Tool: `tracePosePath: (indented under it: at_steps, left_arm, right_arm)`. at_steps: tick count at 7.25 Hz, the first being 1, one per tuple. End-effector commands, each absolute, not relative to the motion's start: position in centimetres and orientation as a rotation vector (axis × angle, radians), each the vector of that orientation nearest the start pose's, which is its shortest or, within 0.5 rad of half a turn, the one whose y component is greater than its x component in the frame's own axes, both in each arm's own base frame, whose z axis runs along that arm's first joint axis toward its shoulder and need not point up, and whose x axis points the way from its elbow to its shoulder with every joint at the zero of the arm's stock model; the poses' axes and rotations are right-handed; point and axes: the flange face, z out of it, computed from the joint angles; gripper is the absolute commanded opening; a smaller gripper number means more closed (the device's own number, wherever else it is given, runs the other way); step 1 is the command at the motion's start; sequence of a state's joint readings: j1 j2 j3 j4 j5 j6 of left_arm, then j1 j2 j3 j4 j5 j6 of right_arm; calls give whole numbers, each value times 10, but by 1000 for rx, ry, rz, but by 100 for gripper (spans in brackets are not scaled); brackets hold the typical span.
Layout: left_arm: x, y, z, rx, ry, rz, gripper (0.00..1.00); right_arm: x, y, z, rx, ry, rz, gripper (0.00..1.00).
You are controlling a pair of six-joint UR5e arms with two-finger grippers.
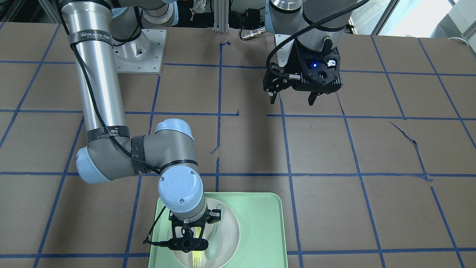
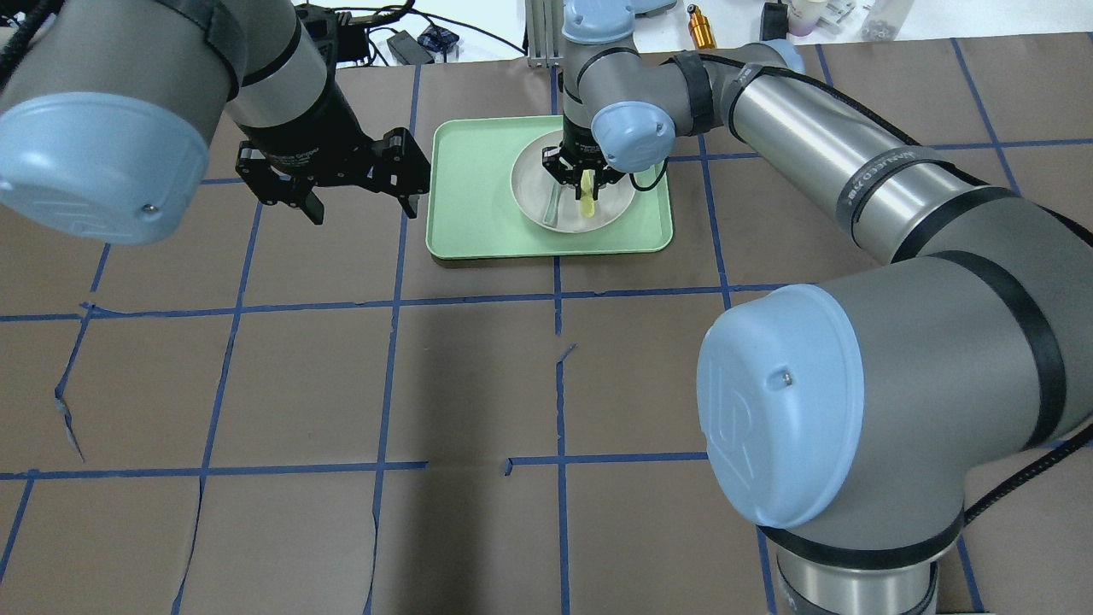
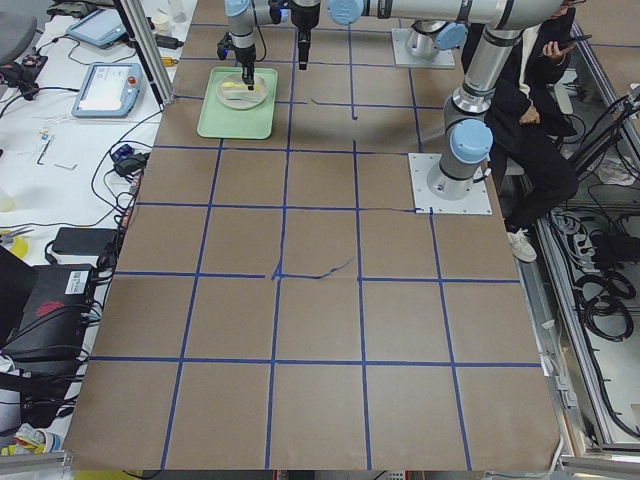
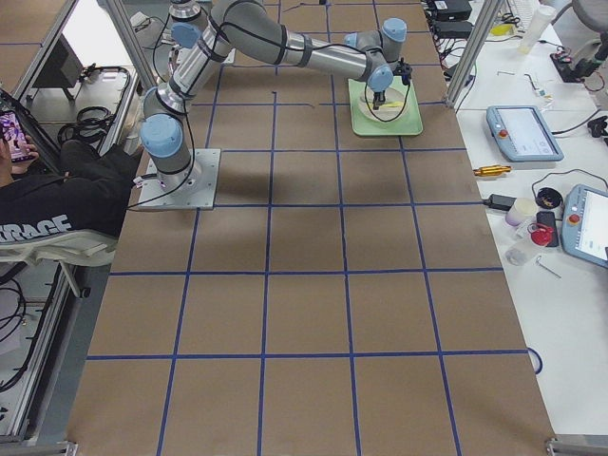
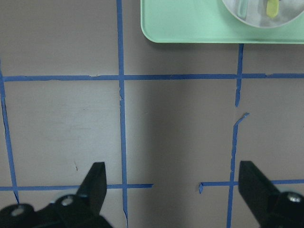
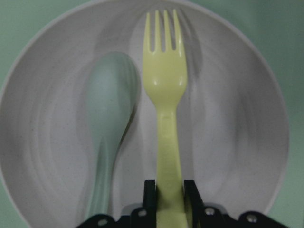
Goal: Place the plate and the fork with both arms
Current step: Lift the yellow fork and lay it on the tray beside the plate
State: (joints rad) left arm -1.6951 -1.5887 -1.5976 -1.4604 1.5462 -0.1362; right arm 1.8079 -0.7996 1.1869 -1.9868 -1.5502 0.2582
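fork (image 6: 164, 95) is held by its handle between the two black fingers of the right gripper (image 6: 169, 187), which are closed in narrow on it. the fork is pale yellow, and its short tines are pointed away from the gripper. it is seen over the middle of the plate (image 6: 237, 123), and a soft shadow of it is thrown on the plate just beside the tines. whether the tines are touching the plate cannot be told.

a pale grey-green spoon (image 6: 107, 123) is laid in the plate just beside the fork. its round end is up by the fork's tines, and its handle is run back the same way as the fork's handle.

the plate is round and white with a raised rim, and it is set on a green tray (image 1: 260, 223). the tray is laid on the brown table (image 2: 470, 384), which is marked into squares with blue tape (image 2: 393, 299). the right arm (image 2: 837, 162) is stretched far across the table to the plate.

the left gripper (image 5: 172, 171) is held wide open, with nothing between its fingers. it is hung above the bare table, beside the tray and apart from it. a blue light (image 1: 314, 65) is lit on it.
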Motion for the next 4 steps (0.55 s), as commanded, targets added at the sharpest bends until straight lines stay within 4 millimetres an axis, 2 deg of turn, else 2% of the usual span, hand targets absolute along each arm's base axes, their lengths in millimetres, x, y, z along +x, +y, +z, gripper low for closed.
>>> tracePosePath:
  at_steps: [1, 2, 3, 4]
  left_arm:
    - [-197, -485, 476, -18, 3173, -96, 100]
    - [-197, -485, 476, -18, 3173, -94, 100]
    - [-197, -485, 475, -21, 3173, -91, 100]
    - [-197, -485, 475, -21, 3173, -91, 100]
  right_arm:
    - [264, -714, 258, -25, 3180, -73, 17]
    - [234, -718, 255, -24, 3179, -48, 17]
    - [226, -711, 229, -30, 3182, 18, 17]
    - [225, -711, 211, -21, 3196, 45, 17]
